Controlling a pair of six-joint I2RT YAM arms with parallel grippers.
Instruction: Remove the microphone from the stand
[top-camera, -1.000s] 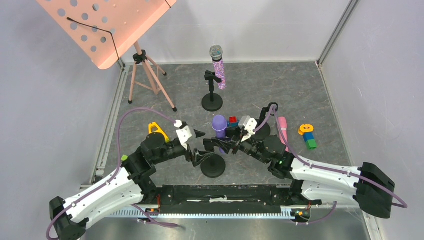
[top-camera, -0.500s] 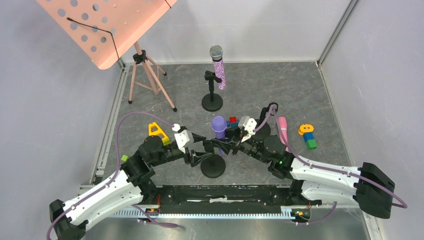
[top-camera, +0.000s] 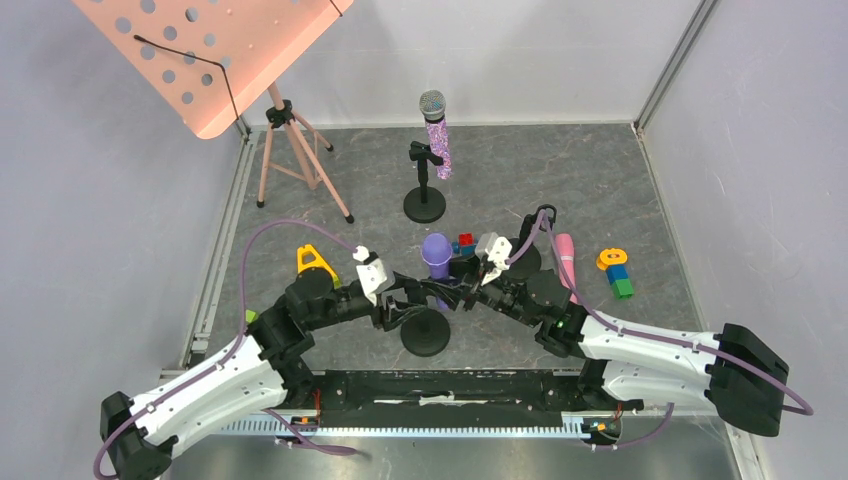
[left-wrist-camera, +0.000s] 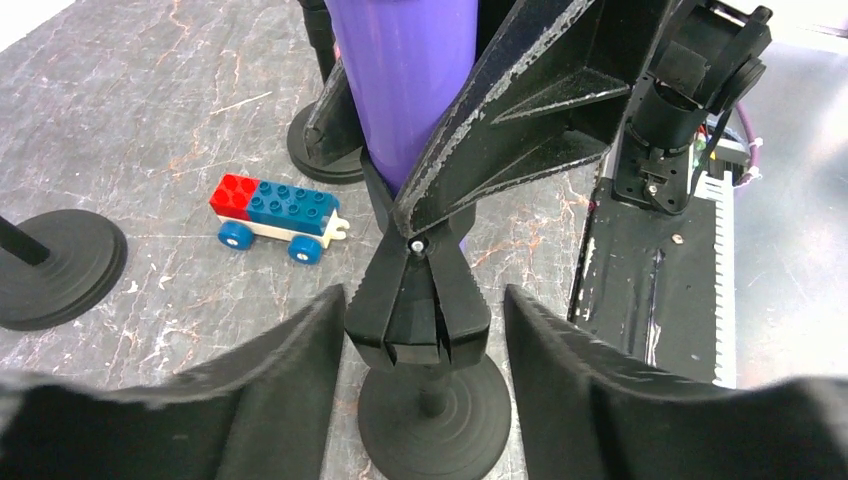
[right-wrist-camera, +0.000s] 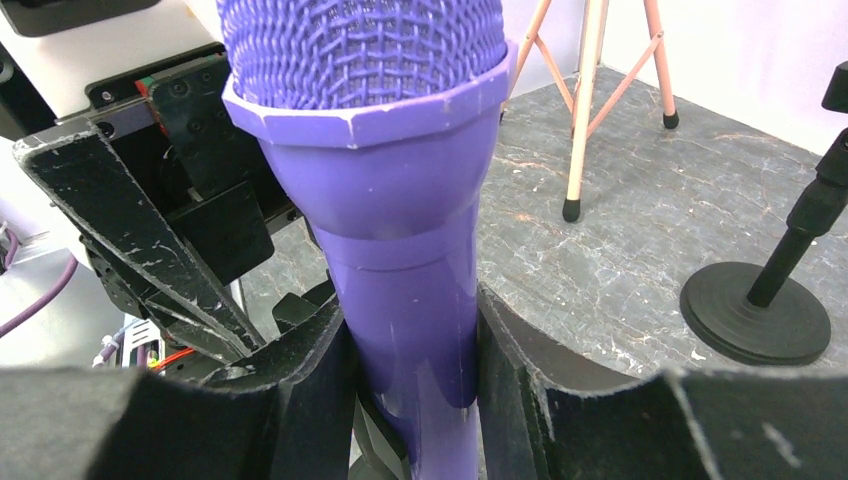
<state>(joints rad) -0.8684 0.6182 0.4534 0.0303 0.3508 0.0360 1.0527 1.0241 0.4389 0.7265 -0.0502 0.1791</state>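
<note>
Two robot arms meet over a grey marbled tabletop (top-camera: 560, 180). Near its front edge, a purple plastic microphone (top-camera: 436, 250) with a mesh head stands upright in the black clip (left-wrist-camera: 415, 315) of a short black stand (top-camera: 426, 335) with a round base.

The right gripper (right-wrist-camera: 410, 320) is clamped on the microphone's smooth body just below the head, with a dark finger (right-wrist-camera: 300, 400) pressed to each side. The left gripper (left-wrist-camera: 425, 300) sits lower, its jaws apart and flanking the clip beneath the microphone. One finger (left-wrist-camera: 290, 380) lies right against the clip's side, and a sliver of gap shows at the other. The microphone sits in the clip, not lifted out.

Toward the back wall, a glittery purple microphone with a grey head (top-camera: 435, 125) leans in a second black stand (top-camera: 424, 205). A salmon-pink perforated music stand (top-camera: 215, 50) on a tripod fills the back left corner.

A toy car of red and blue blocks (left-wrist-camera: 275, 212) rests on the table just behind the near stand, and a yellow-orange triangular piece (top-camera: 315, 262) lies to its left. On the right lie a pink rod-like object (top-camera: 566, 250) and a small cluster of orange, blue and green blocks (top-camera: 615, 272).
</note>
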